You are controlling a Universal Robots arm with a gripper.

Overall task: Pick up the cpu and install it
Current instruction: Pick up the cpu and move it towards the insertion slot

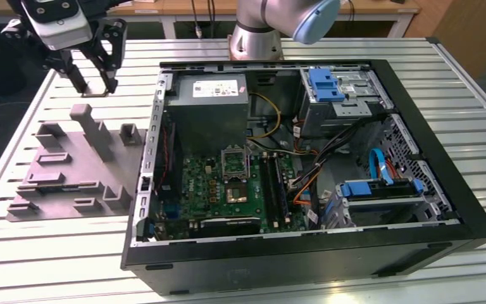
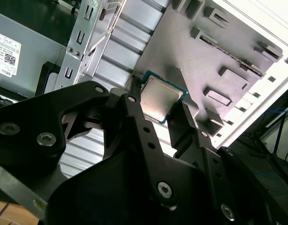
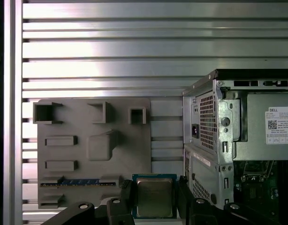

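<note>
Plainly pincer clamped on cpu: thin square, silvery-grey metal top, teal-green rim; apparently clear of grey tray.

The cpu is gripped between the black fingers of the gripper, with its silvery top and teal rim exposed. Beyond it, a grey moulded fixture plate is seen lying on the slatted metal table. The computer case frame and the power-supply box are seen beside the plate.

A robotics lab: slatted aluminium bench, opened computer case, grey fixture
</note>
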